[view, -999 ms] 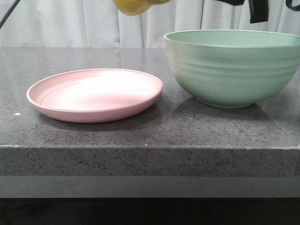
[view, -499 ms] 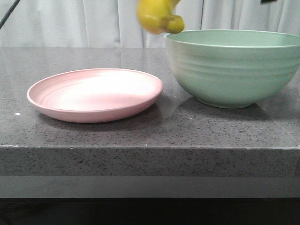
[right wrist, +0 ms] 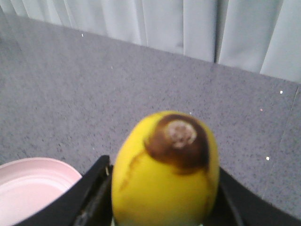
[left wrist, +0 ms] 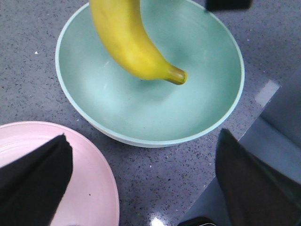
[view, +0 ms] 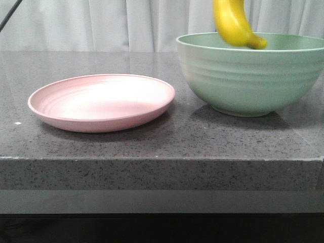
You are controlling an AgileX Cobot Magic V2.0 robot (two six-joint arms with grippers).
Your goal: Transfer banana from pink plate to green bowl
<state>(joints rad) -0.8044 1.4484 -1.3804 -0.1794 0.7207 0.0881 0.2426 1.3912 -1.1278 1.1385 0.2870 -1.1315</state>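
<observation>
Banana (view: 231, 23) glossy yellow, curved, hanging stem-down over green bowl (view: 250, 76), right jaws clamping its upper end. Left jaws standing apart. Pink plate (view: 101, 101) sitting beside bowl on grey worktop (view: 162, 147).

Open air above the pink plate (view: 101, 101) and over the bare bench (view: 152, 142) in front. Tall wall of the green bowl (view: 250, 76) just beside the plate, blocking low sideways passage. Bowl mouth partly taken by the hanging banana (view: 233, 23).
</observation>
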